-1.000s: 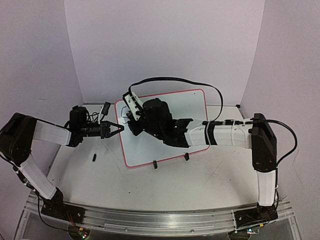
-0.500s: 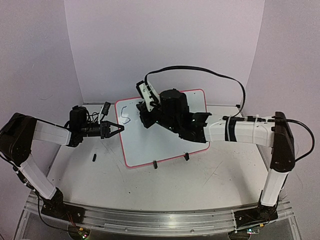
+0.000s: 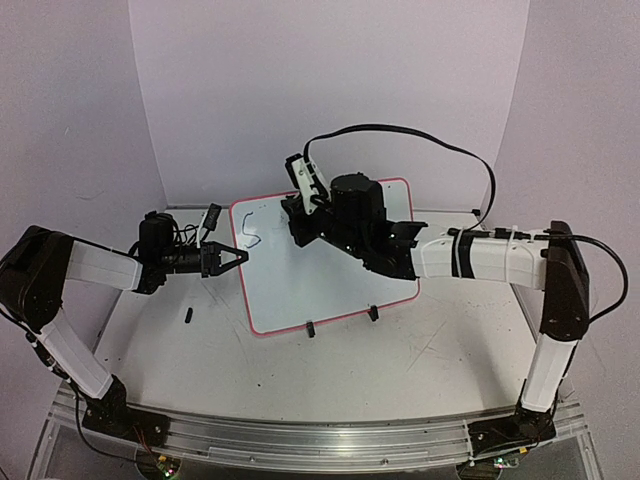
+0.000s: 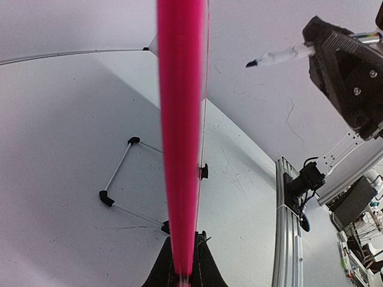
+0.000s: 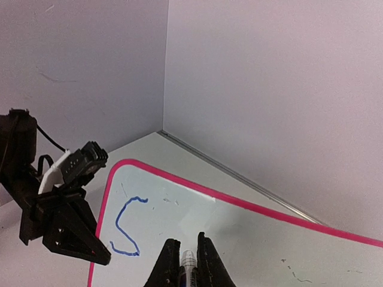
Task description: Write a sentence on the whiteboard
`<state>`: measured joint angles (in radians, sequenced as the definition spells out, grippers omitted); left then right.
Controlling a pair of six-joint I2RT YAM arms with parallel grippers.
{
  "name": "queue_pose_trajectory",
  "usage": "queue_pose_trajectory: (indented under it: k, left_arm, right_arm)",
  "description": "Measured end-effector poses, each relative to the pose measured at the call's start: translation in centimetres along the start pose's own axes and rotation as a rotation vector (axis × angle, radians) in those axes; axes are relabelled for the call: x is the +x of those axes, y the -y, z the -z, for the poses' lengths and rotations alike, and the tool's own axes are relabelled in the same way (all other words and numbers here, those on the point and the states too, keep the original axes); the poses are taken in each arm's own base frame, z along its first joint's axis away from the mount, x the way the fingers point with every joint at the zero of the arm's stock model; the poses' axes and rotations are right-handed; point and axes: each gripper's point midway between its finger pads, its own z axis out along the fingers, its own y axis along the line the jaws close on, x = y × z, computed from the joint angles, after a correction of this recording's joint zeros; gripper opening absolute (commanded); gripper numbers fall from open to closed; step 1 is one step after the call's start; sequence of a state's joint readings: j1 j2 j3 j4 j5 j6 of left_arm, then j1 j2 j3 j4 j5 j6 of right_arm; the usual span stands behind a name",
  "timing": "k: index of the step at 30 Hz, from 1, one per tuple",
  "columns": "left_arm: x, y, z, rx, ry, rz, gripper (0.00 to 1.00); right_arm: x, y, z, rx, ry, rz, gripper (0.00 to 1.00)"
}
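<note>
Our right claw is pinching a marker, the fingers pressing together on its barrel. Just past the fingers, toward 10 o'clock in the wrist view, one blue squiggle is sitting near the corner of the whiteboard. From the left wrist, the marker tip is looking lifted off the surface, though we cannot be certain.

Seen from above, the whiteboard is standing upright at the centre of the table, turned askew, with two black clip feet at its 6 o'clock edge. Our left claw is clamping the red-pink frame at the board's 9 o'clock edge.

We are judging the sentence barely begun. Pressing down too hard could be pivoting the board around that single clamped edge, smearing letters. Pressing too lightly could be leaving gaps. The marker could also be sliding between the fingers, dragging strokes crooked.
</note>
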<state>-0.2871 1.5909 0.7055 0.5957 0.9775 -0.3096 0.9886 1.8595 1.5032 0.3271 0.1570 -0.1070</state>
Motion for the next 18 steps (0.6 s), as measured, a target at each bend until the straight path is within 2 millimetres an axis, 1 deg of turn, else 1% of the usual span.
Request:
queue_pose_trajectory:
  k: [1,2,4,7,9,15,18]
  left_arm:
    - [0.0,0.0,0.0,0.000,0.000,0.000,0.00]
    - [0.0,0.0,0.0,0.000,0.000,0.000,0.00]
    - [0.0,0.0,0.0,0.000,0.000,0.000,0.00]
    - [0.0,0.0,0.0,0.000,0.000,0.000,0.00]
    - [0.0,0.0,0.0,0.000,0.000,0.000,0.00]
    - [0.0,0.0,0.0,0.000,0.000,0.000,0.00]
    - [0.0,0.0,0.0,0.000,0.000,0.000,0.00]
  right_arm:
    - [1.2,-0.4,-0.5,-0.012,-0.026,0.007,0.00]
    - [1.8,-0.6,-0.7,-0.020,-0.040,0.011,0.00]
    - [2.4,-1.3,-1.4,-0.039,-0.060,0.017,0.00]
    - [2.1,-2.4,-2.5,-0.061,-0.059,0.030,0.00]
    - [1.9,-2.8,-2.7,-0.066,-0.057,0.036,0.00]
    - [1.3,-3.5,-3.3,-0.079,-0.054,0.041,0.00]
    - [1.7,-3.6,-3.5,-0.078,-0.066,0.044,0.00]
